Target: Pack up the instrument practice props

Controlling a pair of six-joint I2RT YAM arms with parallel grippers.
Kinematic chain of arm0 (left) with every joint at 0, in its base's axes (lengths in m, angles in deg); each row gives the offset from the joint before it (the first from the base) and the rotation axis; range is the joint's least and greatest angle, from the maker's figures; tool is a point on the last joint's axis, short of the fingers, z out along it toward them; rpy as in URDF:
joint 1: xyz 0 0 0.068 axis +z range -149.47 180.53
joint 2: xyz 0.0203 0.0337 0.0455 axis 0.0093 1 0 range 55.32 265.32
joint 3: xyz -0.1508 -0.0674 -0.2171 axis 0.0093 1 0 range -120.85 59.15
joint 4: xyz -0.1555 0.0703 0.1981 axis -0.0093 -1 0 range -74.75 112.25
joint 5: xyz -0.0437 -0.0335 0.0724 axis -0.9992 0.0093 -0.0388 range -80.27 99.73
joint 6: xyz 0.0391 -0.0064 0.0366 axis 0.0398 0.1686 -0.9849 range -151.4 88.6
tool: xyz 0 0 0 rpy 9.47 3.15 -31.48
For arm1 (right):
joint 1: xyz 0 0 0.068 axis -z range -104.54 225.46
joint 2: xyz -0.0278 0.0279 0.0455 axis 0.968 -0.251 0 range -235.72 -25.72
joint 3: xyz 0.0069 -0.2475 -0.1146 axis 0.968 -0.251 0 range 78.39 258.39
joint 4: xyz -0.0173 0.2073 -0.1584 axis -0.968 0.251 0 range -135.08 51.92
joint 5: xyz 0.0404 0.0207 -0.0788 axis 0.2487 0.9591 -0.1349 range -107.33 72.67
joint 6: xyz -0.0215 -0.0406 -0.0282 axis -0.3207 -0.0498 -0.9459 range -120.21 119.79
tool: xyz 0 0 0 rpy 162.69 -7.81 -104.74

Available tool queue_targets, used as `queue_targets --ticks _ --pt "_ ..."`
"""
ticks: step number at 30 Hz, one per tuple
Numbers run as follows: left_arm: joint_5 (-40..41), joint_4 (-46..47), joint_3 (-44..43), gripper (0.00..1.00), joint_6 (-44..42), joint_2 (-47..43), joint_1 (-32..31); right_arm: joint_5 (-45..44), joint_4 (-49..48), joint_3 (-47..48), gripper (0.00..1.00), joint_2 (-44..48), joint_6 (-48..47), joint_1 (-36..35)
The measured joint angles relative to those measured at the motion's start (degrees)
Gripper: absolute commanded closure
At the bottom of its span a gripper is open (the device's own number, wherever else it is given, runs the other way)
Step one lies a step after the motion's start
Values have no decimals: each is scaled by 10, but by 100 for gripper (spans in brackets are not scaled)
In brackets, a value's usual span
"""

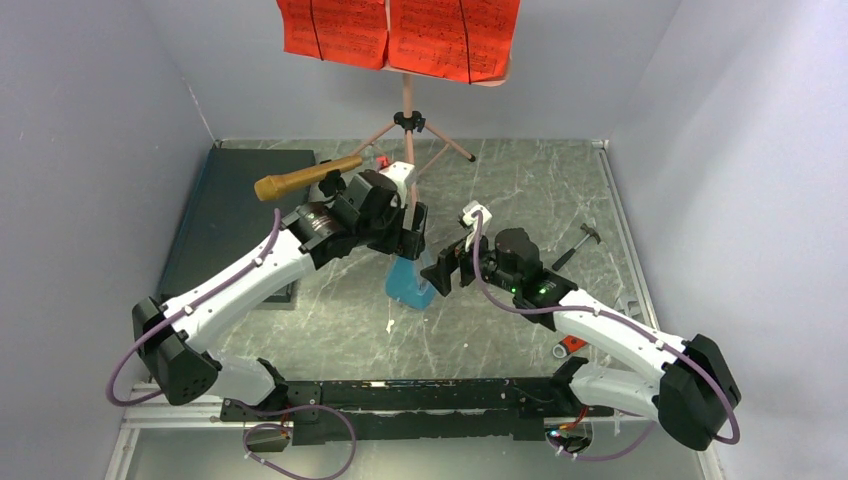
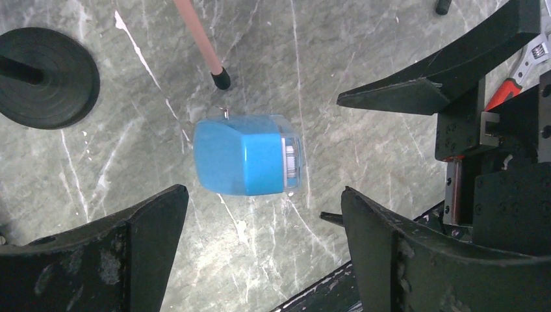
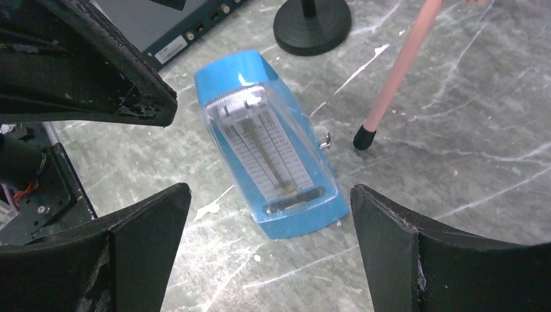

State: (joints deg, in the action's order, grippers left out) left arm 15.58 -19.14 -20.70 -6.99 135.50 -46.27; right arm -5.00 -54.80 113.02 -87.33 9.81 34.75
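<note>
— What stands around the table (image 1: 520,190)?
— Plain pale grey walls (image 1: 90,150), at its left, back and right.
— And its top?
— Dark grey-green marbling with white veins, evenly lit. A metal rail (image 1: 630,240) runs along its right edge.

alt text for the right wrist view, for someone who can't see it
A blue metronome with a clear front sits on the marbled table, framed by the open right claw. Behind it are a black round stand base and a pink stand leg with a black foot.
</note>
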Motion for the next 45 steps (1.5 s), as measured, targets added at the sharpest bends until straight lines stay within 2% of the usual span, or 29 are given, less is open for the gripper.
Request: queue_targets --ticks 16,22,29,33,36,41,45 --pt "-15 3 22 6 -4 -10 9 -6 -6 10 0 -4 -2 0" --pt "10 5 28 6 -8 -19 9 18 -21 33 0 -54 -2 -3" --pt "66 16 86 6 -12 -93 9 34 -52 75 2 -119 -4 -7" --pt "103 30 128 6 -15 -135 9 45 -65 97 12 -159 -5 -11" --pt "125 47 164 6 -26 -160 10 49 -68 104 23 -184 -6 -16" --pt "151 86 217 6 -59 -189 14 46 -61 104 49 -191 -13 -19" --pt "160 123 239 6 -97 -194 19 29 -34 106 60 -178 -25 -19"
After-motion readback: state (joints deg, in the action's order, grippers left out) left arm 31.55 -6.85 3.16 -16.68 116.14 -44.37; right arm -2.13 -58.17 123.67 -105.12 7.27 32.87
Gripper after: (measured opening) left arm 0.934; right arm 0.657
